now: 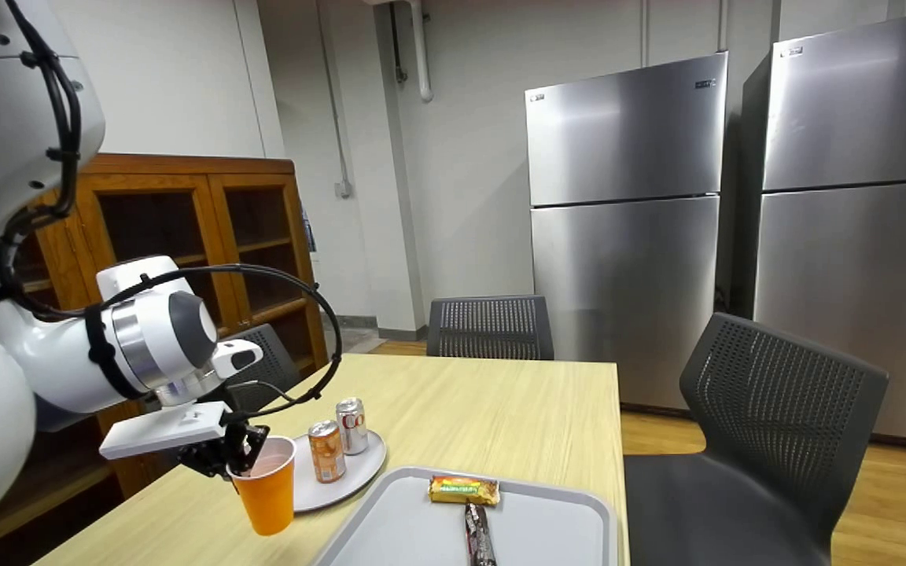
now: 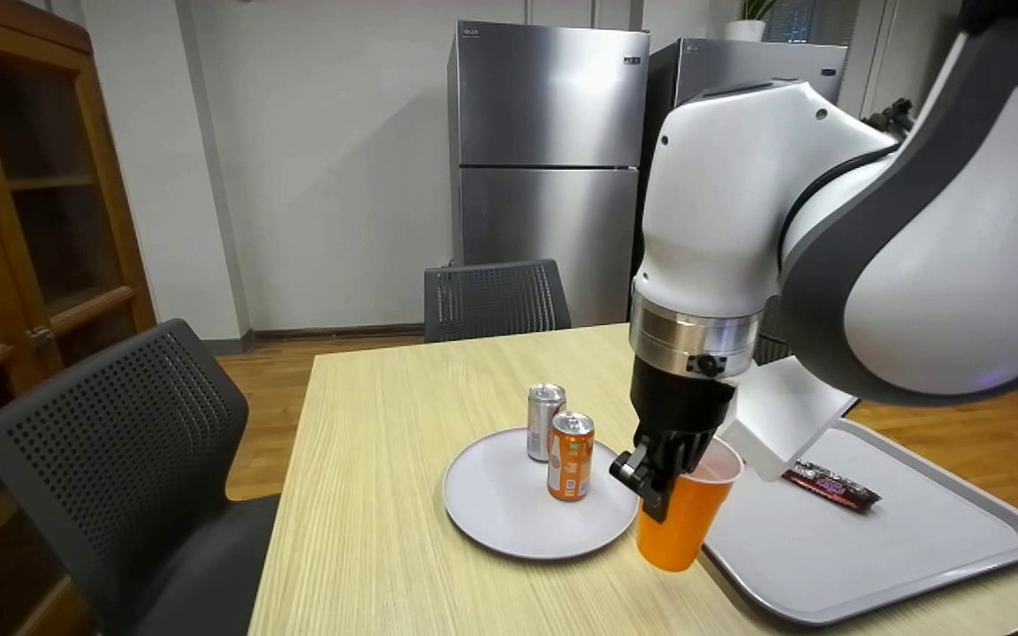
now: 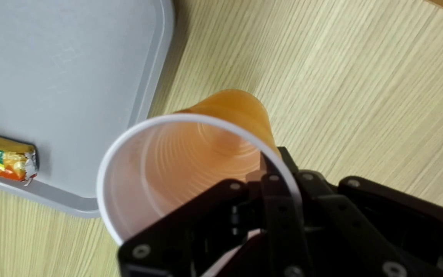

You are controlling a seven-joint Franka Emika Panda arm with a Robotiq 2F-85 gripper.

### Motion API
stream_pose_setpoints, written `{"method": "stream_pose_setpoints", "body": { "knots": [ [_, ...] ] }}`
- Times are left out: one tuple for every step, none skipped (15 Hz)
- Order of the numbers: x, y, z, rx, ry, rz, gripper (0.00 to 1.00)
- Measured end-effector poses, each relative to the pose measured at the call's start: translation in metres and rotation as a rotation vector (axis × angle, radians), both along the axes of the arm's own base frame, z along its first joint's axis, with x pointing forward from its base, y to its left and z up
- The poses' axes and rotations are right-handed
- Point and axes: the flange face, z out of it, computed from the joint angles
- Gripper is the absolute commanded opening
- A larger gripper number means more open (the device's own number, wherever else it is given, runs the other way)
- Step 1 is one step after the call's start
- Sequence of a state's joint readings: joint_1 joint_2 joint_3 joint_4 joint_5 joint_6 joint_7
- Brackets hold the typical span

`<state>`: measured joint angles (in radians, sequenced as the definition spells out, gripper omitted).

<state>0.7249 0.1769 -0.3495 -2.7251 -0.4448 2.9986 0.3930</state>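
Note:
My gripper is shut on the rim side of an orange plastic cup with a pale inside. One finger sits inside the cup and the other outside, pinching the wall between them. In both exterior views the cup leans, its mouth facing up and its base low over the wooden table. Whether the base touches the table I cannot tell. Close beside it, an orange can and a silver can stand upright on a round grey plate.
A grey tray lies beside the cup, bearing a yellow-wrapped bar and a dark-wrapped bar. Dark chairs stand round the table. A wooden cabinet and steel refrigerators are farther back.

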Motion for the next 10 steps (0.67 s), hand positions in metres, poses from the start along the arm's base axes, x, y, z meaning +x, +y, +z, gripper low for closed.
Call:
{"method": "stream_pose_setpoints", "body": {
  "knots": [
    [-0.002, 0.003, -0.003, -0.005, 0.005, -0.001, 0.0],
    [-0.003, 0.004, -0.007, -0.01, 0.01, -0.003, 0.0],
    [-0.004, 0.006, -0.011, -0.016, 0.014, -0.006, 0.0],
    [-0.004, 0.007, -0.015, -0.022, 0.019, -0.008, 0.0],
    [-0.005, 0.008, -0.019, -0.028, 0.024, -0.008, 0.0],
    [-0.005, 0.008, -0.023, -0.033, 0.028, -0.007, 0.0],
    [-0.005, 0.008, -0.027, -0.035, 0.029, -0.007, 0.0],
    [-0.004, 0.008, -0.03, -0.036, 0.03, -0.008, 0.0],
    [-0.004, 0.008, -0.034, -0.036, 0.031, -0.009, 0.0],
    [-0.004, 0.008, -0.036, -0.036, 0.031, -0.012, 0.0]
  ]
}}
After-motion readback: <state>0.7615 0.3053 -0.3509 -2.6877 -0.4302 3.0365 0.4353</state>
